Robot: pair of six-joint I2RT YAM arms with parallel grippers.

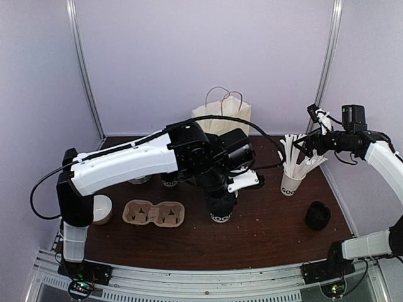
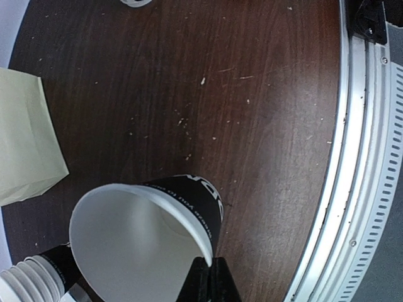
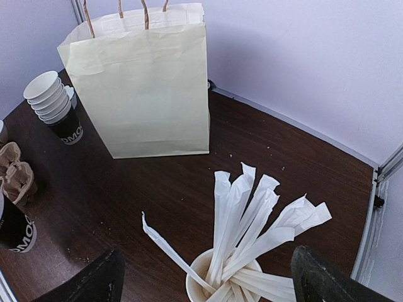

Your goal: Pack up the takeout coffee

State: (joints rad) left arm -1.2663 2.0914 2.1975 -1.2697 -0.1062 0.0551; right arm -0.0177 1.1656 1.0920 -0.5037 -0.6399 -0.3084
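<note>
Left gripper [image 2: 211,274], lower centre, clamps the black cup [image 2: 138,245] by its rim, likely to set it down; right gripper [image 3: 208,280] hangs wide above the wrapped straws [image 3: 252,217].

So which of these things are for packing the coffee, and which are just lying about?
For the job: black cup, paper bag, probably the carrier and the cup of straws, perhaps the black round thing.
Lying about: cup stack, white tub.

Left gripper [image 2: 210,281] closed, pinching rim of 1 open black paper cup with white lettering [image 2: 129,245] over dark wooden table [image 2: 220,75]. Cream paper bag [image 2: 25,145] at left; stack of ribbed white-rimmed cups [image 2: 28,280] bottom-left.
</note>
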